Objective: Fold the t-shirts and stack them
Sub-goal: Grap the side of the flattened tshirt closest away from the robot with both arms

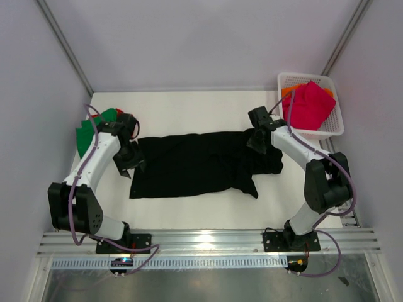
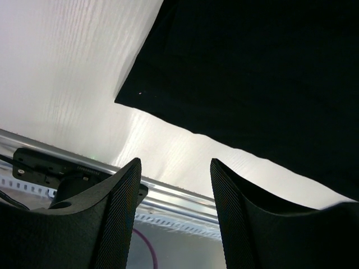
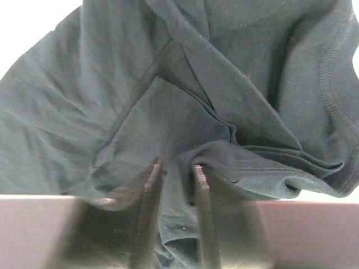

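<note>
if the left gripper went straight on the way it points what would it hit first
The left gripper would likely meet the black t-shirt, near its left edge; depth unclear.

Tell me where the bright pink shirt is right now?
In the top view, the magenta-pink cloth t-shirt lies in the white lattice plastic basket at the far right corner of the table, on top of an orange cloth t-shirt.

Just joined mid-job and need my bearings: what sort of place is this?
Likely a lab test cell, not a home: a white table boxed in by plain pale walls, an aluminium rail along its near edge, a basket holding a pink shirt.
</note>
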`<state>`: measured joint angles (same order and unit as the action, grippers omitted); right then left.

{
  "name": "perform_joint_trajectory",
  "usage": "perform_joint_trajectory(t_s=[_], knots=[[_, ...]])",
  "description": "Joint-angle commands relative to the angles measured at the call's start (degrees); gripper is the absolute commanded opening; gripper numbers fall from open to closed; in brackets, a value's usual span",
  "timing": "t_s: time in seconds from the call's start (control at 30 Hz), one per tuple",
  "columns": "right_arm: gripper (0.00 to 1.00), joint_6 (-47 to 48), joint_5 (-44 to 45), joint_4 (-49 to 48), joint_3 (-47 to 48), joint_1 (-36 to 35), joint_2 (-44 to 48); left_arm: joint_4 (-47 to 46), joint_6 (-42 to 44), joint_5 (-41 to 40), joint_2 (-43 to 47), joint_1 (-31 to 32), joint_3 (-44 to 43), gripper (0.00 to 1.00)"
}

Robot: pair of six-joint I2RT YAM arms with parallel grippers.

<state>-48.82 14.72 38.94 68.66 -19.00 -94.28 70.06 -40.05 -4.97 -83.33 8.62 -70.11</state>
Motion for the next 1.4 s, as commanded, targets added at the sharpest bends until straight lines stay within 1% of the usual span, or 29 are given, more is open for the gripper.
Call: perform_joint_trajectory(t_s=[0.0, 0.03, 0.07, 0.1, 0.23, 0.33, 0.37, 0.43, 0.47, 0.5, 0.53, 0.6, 0.67, 0.7, 0.8, 0.97, 1.07, 1.17, 1.3, 1.33, 1.37], knots=[[0.35, 0.8, -1.4, -0.6, 1.8, 0.0, -0.5, 0.1, -0.4, 3.6, 0.8, 0.1, 1.4, 0.55], [0.4, 0.7, -1.5, -1.0, 1.0, 0.1, -0.4, 0.2, -1.4, 4.6, 1.9, 0.1, 2.9, 0.55], [0.47, 0.6, -1.9, -1.8, 0.3, 0.0, -0.1, 0.3, -1.9, 6.4, 2.6, 0.2, 3.8, 0.56], [0.49, 0.4, -2.0, -2.3, -0.4, 0.0, 0.2, 0.0, -2.5, 6.6, 3.3, 0.1, 5.0, 0.56], [0.5, 0.2, -2.4, -3.2, -2.4, 0.1, 1.2, -1.6, -6.0, 5.4, 7.5, 0.1, 12.0, 0.56], [0.5, 0.6, -2.6, -3.3, -3.0, 0.0, 1.6, -2.8, -10.9, 0.8, 10.1, 0.1, 16.7, 0.56], [0.5, 0.7, -2.7, -3.3, -3.3, 0.0, 2.0, -3.2, -14.4, -1.2, 12.7, 0.1, 17.9, 0.56], [0.5, 0.7, -2.9, -3.4, -4.2, 0.1, 2.5, -3.4, -18.7, -3.5, 16.0, 0.1, 21.2, 0.56], [0.5, 0.8, -2.9, -3.8, -4.7, 0.1, 3.2, -3.9, -20.7, -4.5, 19.5, 0.1, 22.3, 0.56], [0.5, 1.0, -2.8, -3.9, -5.1, 0.0, 3.6, -3.9, -24.6, -6.3, 21.3, 0.2, 23.5, 0.56], [0.5, 1.1, -2.9, -4.0, -6.1, 0.0, 4.0, -3.7, -26.5, -6.7, 23.1, 0.2, 25.3, 0.56], [0.5, 1.5, -2.7, -4.0, -6.7, 0.0, 5.3, -3.6, -30.9, -8.9, 27.9, 0.1, 26.8, 0.56], [0.5, 1.8, -2.4, -3.9, -7.8, 0.1, 6.2, -3.0, -33.2, -10.6, 31.0, 0.2, 27.9, 0.56], [0.5, 2.0, -2.4, -3.9, -8.5, 0.0, 7.3, -2.7, -35.2, -12.8, 33.9, 0.1, 28.6, 0.56], [0.5, 2.1, -2.8, -3.9, -9.5, 0.0, 9.4, -2.6, -37.2, -15.2, 38.7, 0.1, 29.8, 0.56], [0.5, 1.9, -3.6, -3.3, -10.4, 0.0, 12.4, -4.1, -39.3, -14.6, 40.4, 0.1, 32.0, 0.56], [0.5, 1.0, -5.0, -4.9, -13.2, 0.0, 15.6, -5.1, -39.9, -15.3, 40.2, 0.2, 33.5, 0.56], [0.51, 0.0, -8.7, -7.2, -18.3, -0.1, 19.8, -6.4, -40.2, -15.4, 40.5, 0.1, 34.4, 0.56], [0.51, -0.1, -13.8, -7.6, -25.1, -0.9, 25.2, -6.8, -39.6, -15.2, 39.1, 0.1, 34.1, 0.56], [0.51, -0.1, -17.5, -7.6, -27.9, -1.5, 26.3, -6.8, -39.3, -14.9, 38.7, 0.1, 33.9, 0.56], [0.51, 0.0, -18.9, -8.1, -29.4, -1.8, 27.6, -7.3, -39.1, -14.7, 38.0, 0.1, 33.8, 0.56]])
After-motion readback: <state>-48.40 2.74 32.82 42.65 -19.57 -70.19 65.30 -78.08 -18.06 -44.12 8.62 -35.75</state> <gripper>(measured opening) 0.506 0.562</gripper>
